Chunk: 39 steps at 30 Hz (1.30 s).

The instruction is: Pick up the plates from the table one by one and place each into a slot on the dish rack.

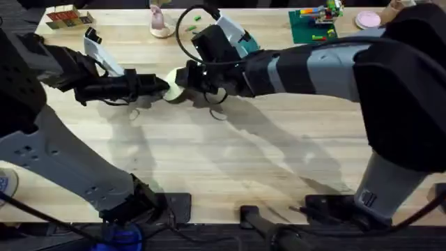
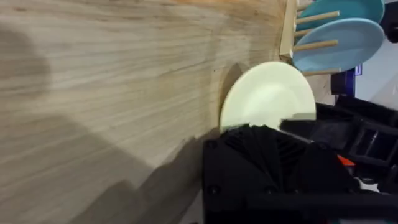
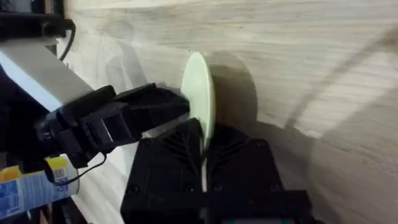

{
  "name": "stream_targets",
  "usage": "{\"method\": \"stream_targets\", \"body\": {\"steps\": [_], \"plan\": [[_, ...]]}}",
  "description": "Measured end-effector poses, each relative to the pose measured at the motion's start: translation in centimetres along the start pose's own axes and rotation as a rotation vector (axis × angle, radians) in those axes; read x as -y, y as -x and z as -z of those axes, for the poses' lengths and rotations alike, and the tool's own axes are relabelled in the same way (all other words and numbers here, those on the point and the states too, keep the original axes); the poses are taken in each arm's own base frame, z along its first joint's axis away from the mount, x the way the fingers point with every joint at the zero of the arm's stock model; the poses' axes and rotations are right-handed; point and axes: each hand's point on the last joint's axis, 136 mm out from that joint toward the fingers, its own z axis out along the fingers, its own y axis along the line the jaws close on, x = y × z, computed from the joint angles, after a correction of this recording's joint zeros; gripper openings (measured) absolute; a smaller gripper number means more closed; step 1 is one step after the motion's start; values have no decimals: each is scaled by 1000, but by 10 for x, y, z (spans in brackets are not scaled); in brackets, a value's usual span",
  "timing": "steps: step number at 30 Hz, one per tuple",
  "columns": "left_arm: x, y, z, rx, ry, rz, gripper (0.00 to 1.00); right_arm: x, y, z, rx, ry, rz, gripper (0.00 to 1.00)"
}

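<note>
2 tools meet at cream plate (image 1: pixel 174 88): right tool (image 1: pixel 182 78) clamped on edge; left tool (image 1: pixel 162 86) state unclear.

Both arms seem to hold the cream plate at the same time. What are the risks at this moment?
1. The left end effector and the right end effector both meet at the cream plate, held on edge above the table. If one releases badly, the plate may drop.
2. If the arms pull apart together, the plate could twist or slip.
3. The rack already holds blue plates; the cream plate may knock them.
</note>
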Motion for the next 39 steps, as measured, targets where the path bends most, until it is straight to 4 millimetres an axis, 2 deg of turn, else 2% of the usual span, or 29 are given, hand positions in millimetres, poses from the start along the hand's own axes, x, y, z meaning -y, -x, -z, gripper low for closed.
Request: {"method": "stream_targets", "body": {"steps": [10,15,19,20,24,30,33,39], "plan": [[1,-2,0,-9,-1,12,38,-3,2,9,1,-14,52,28],[2,-4,-1,-27,8,15,38,-3,10,24,15,-41,88,29],[2,-11,3,-70,86,5,38,-4,26,42,41,-51,121,29],[20,-2,23,-56,187,-75,38,-13,46,74,85,-49,190,29],[47,10,42,-16,274,-173,38,-18,50,97,77,-70,250,29],[86,14,57,13,390,-256,38,-19,52,131,19,-138,346,29],[100,11,62,19,447,-270,38,-23,57,148,-12,-168,414,29],[126,-8,66,-2,527,-264,38,-29,70,179,-54,-215,568,29]]}}
